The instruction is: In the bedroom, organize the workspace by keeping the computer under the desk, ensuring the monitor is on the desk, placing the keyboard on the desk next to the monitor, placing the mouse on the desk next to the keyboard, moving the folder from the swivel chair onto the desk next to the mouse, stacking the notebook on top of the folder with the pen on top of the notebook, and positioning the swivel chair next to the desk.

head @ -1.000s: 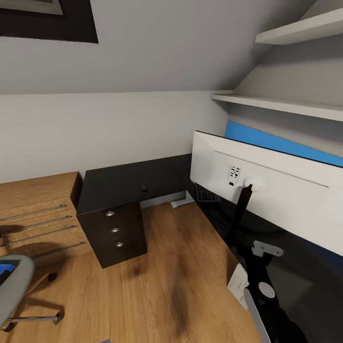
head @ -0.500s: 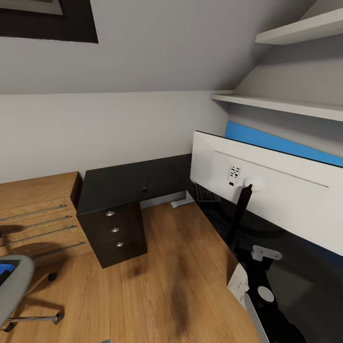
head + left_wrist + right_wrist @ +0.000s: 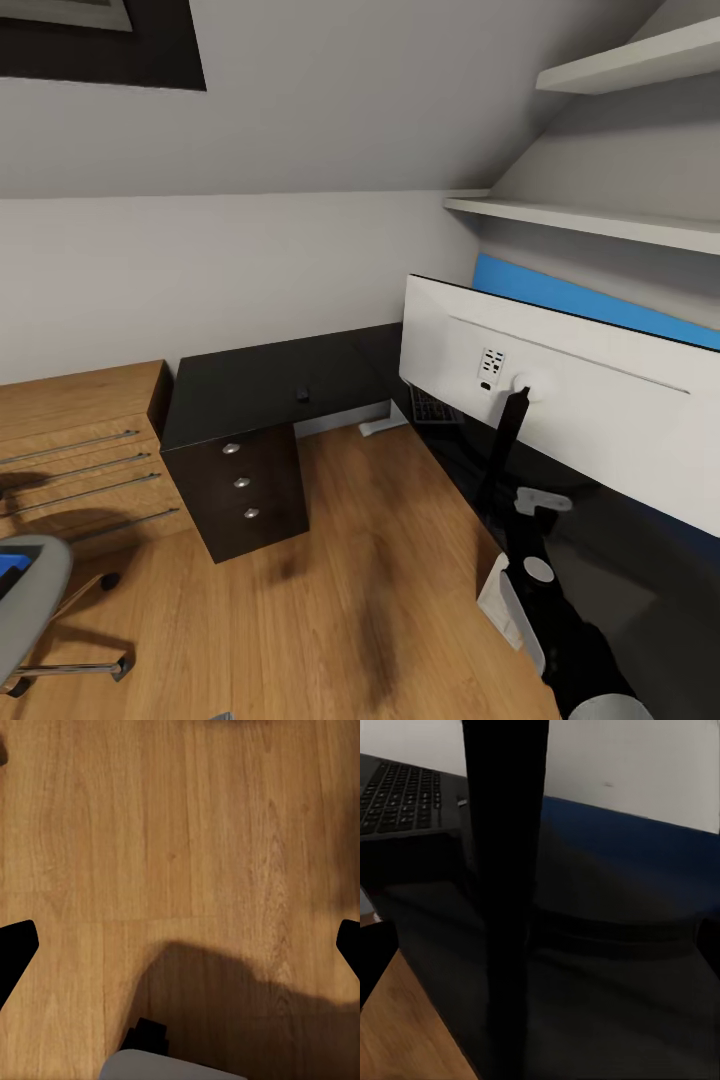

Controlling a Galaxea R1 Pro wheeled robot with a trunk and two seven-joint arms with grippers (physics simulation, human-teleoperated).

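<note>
The black L-shaped table [image 3: 270,385] lines the wall, its drawer unit [image 3: 240,485] on the wooden floor [image 3: 330,600]. On the table stands the monitor [image 3: 570,400], white back showing; the keyboard [image 3: 432,408] lies behind it. Away from the table, the chair [image 3: 30,600] holds the blue folder [image 3: 12,570]. Left jaws [image 3: 180,945] gape over floor; right jaws [image 3: 540,945] spread before the monitor's stand [image 3: 502,885]

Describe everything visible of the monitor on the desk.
The monitor is a very wide, thin flat screen seen from behind in the head view: a white back panel with a small port cluster and a round white mount. A slim black stand holds it upright on the glossy black desk. The keyboard lies partly hidden beyond it. The right wrist view looks closely at the stand.
</note>
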